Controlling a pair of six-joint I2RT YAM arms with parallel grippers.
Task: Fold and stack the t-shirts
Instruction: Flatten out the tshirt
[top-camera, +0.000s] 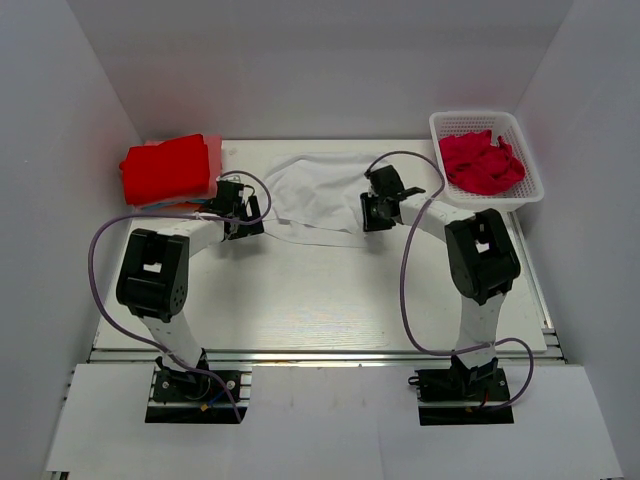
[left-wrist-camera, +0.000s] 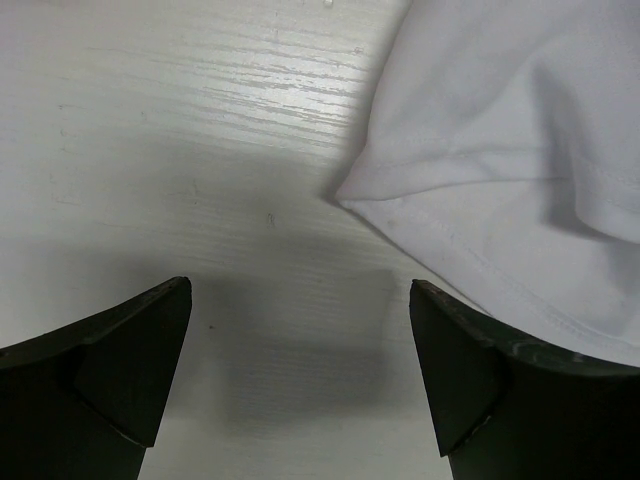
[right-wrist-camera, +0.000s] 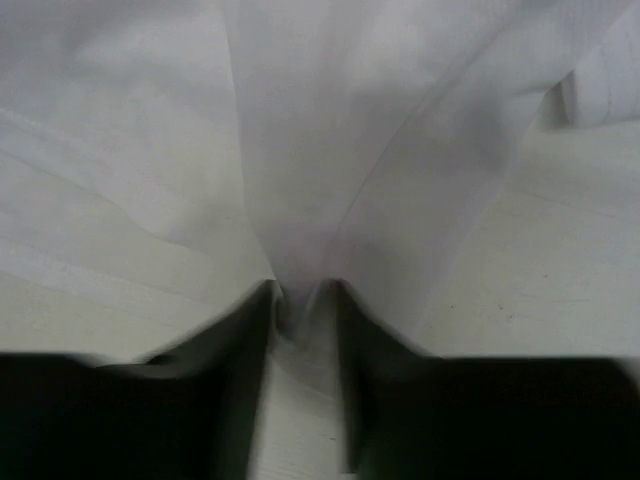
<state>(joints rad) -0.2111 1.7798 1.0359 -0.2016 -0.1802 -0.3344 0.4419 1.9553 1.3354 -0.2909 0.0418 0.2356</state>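
- Table (top-camera: 300, 300) from above: white shirt (top-camera: 315, 195) lies spread at far centre, between left gripper (top-camera: 240, 210) at its left edge and right gripper (top-camera: 378, 205) at its right edge. Folded red shirt (top-camera: 165, 168) sits at the far left. Basket (top-camera: 480, 116) at the far right holds crimson shirts (top-camera: 480, 163).
- Left wrist: left gripper (left-wrist-camera: 300, 290) stands wide apart over bare table (left-wrist-camera: 150, 120), holding nothing. White shirt (left-wrist-camera: 500, 150) hem lies just beside the right-hand finger.
- Right wrist, blurred: right gripper (right-wrist-camera: 300, 290) is narrow, pinching a raised fold of white shirt (right-wrist-camera: 350, 120).
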